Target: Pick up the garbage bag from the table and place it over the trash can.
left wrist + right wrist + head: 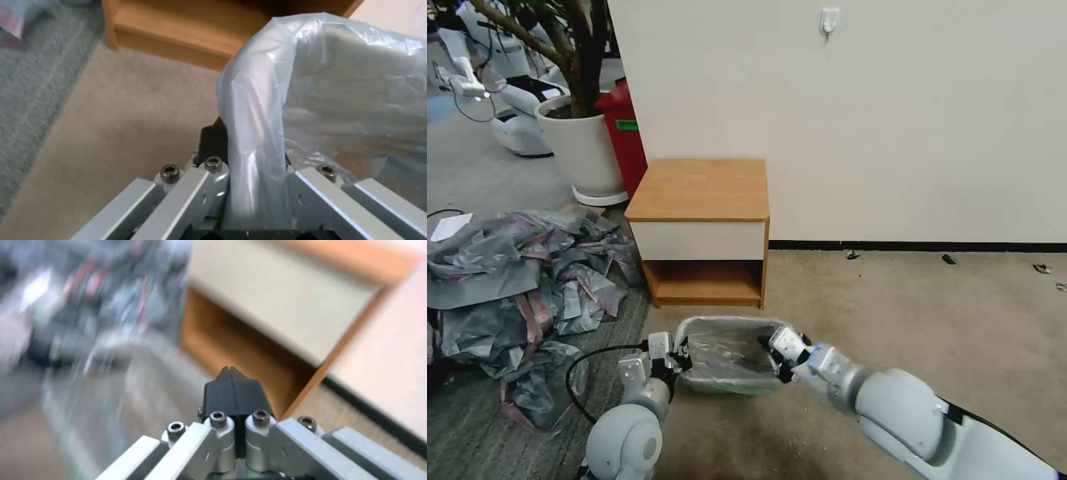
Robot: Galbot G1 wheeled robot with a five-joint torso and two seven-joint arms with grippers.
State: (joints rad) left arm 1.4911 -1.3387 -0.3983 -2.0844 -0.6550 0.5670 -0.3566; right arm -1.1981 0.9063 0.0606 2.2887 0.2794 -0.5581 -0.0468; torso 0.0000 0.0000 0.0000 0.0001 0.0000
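The trash can stands on the carpet just in front of the table. The translucent grey garbage bag lines it and folds over its rim. My left gripper is at the can's left rim. In the left wrist view this gripper is closed on the bag-covered rim; one black finger rests beside the plastic and the other is hidden behind it. My right gripper is at the can's right rim. In its wrist view the right gripper is shut with nothing between the pads.
A heap of grey bags covers the floor to the left, and a black cable loops near it. A white plant pot and a red bin stand behind the table by the wall. Open carpet lies to the right.
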